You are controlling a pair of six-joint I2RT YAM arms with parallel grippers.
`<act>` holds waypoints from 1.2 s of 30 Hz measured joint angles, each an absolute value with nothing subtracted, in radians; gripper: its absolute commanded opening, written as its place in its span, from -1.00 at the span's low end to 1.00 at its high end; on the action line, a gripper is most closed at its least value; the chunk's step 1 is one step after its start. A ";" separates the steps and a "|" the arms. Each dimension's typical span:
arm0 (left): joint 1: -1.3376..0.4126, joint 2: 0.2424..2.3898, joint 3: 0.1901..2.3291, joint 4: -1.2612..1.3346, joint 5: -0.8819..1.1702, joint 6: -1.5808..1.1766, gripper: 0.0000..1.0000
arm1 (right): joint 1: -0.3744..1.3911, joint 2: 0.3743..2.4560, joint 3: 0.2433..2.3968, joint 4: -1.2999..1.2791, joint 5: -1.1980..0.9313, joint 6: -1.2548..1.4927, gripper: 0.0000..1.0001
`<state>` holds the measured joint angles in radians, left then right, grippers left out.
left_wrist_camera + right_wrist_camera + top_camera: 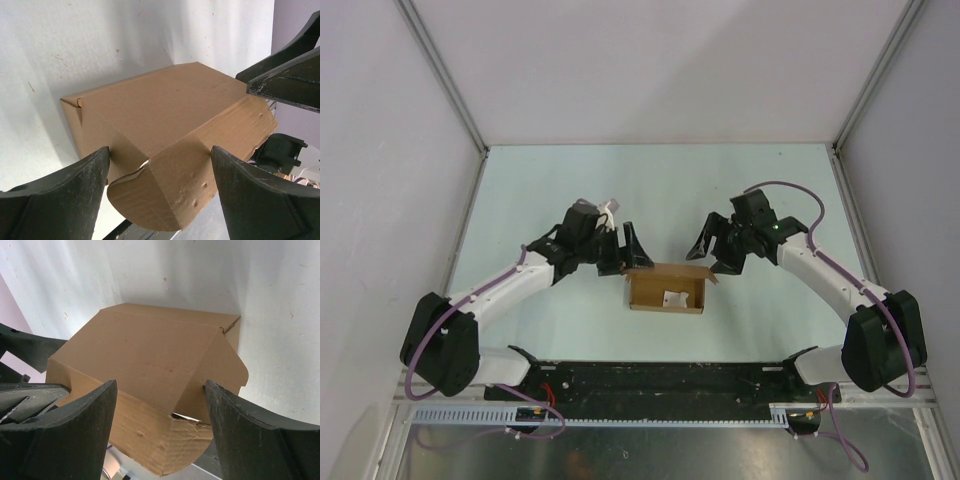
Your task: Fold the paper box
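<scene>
The paper box (650, 290) is a plain brown carton lying mid-table with its top open toward the overhead camera. My left gripper (636, 258) is at its far left corner and my right gripper (716, 260) at its far right corner. In the left wrist view the box (165, 105) has a round-cornered flap sticking out between the wide-apart fingers of the left gripper (157, 152). The right wrist view shows the same on the other end: the box (150, 350) with a flap end between the spread jaws of the right gripper (160, 385). Neither pair clamps the cardboard.
A tiny white scrap (673, 298) lies inside the carton. A black rail (650, 380) runs along the near table edge between the arm bases. White enclosure walls and metal posts (480, 150) bound the table on three sides.
</scene>
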<state>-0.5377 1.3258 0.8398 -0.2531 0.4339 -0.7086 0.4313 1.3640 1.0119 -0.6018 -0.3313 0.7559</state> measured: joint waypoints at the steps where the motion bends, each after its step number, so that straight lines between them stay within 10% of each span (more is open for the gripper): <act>1: -0.542 1.326 0.840 -0.253 0.434 -0.709 0.74 | 0.434 1.364 1.012 -0.601 -0.335 0.757 0.52; 36: -0.564 1.335 0.860 -0.250 0.422 -0.784 0.82 | 0.447 1.367 0.934 -0.496 -0.367 0.864 0.52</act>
